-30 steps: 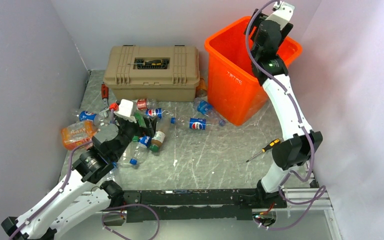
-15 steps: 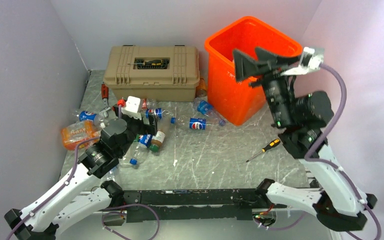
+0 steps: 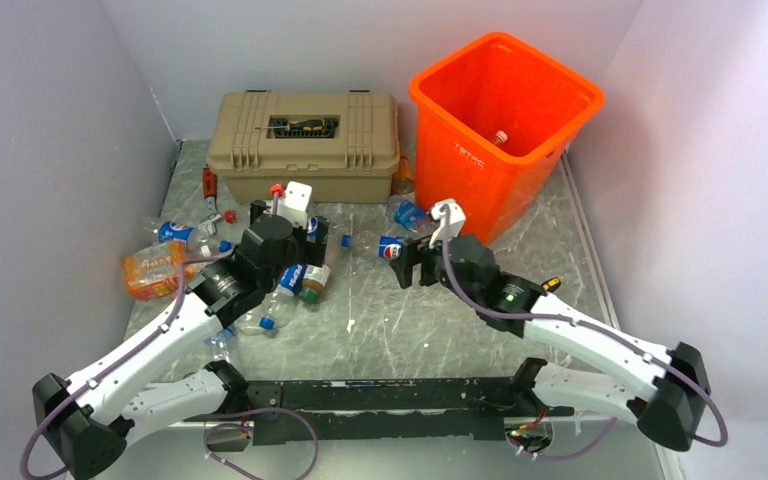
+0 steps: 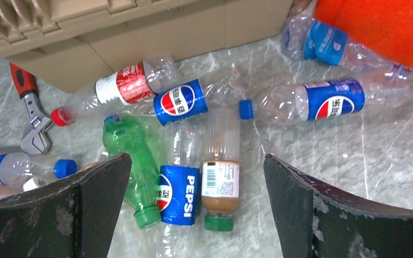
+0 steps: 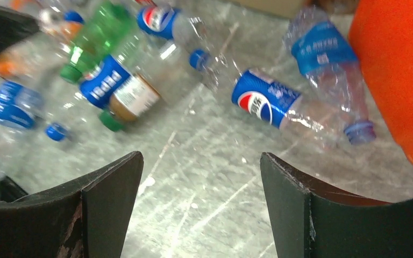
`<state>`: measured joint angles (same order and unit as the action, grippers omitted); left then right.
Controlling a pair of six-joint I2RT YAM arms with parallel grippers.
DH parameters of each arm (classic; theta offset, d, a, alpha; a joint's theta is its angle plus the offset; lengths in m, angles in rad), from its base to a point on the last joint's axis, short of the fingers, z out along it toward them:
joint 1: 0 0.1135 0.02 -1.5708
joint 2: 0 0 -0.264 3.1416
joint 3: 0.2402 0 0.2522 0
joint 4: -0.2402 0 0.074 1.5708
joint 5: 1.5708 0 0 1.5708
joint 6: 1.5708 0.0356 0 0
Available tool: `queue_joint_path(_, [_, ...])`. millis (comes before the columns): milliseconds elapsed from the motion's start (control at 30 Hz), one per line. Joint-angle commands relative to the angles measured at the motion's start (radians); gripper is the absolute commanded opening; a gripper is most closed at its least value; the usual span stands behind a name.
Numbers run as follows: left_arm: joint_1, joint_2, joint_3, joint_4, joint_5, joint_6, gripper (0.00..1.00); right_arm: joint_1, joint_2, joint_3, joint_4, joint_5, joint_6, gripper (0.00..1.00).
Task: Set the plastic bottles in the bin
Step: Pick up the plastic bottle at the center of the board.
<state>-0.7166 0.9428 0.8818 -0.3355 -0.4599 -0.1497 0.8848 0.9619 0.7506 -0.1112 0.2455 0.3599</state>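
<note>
Several plastic bottles lie in front of the toolbox. My left gripper (image 4: pixel 196 166) hangs open above a green bottle (image 4: pixel 129 156), a Pepsi bottle (image 4: pixel 178 193) and a brown-liquid bottle (image 4: pixel 220 172), touching none; from above it sits over that cluster (image 3: pixel 295 250). My right gripper (image 5: pixel 200 161) is open and empty, well above bare table; the top view shows it (image 3: pixel 409 262) just short of another Pepsi bottle (image 5: pixel 266 102) (image 3: pixel 392 246). A blue-labelled bottle (image 5: pixel 328 59) lies by the orange bin (image 3: pixel 480 190) (image 5: pixel 403 70). A white-capped bottle (image 3: pixel 501 137) shows inside the bin.
A tan toolbox (image 3: pixel 305 145) stands at the back, left of the bin. A red-handled wrench (image 4: pixel 32 115) lies beside it. An orange-wrapped bottle (image 3: pixel 155 268) rests at the far left. A yellow-handled screwdriver (image 3: pixel 550 285) peeks out behind my right arm.
My right arm swung from over the bin down to well above the table near the Pepsi bottle. My left arm dipped a little over the bottle cluster.
</note>
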Motion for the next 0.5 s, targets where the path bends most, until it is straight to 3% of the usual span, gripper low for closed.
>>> queue_joint_path(0, [0.003,-0.023,0.027,-0.017,-0.014,-0.029,1.0,0.001,0.102,-0.011,0.079,0.071,0.009,0.84])
queue_joint_path(167, [0.003,-0.051,0.013,0.003,-0.021,-0.024,1.0,-0.027,0.308,0.037,0.169,0.154,-0.051,0.85])
queue_joint_path(467, [0.002,-0.049,0.019,-0.011,-0.008,-0.016,0.99,-0.152,0.62,0.201,0.243,0.099,-0.149,0.86])
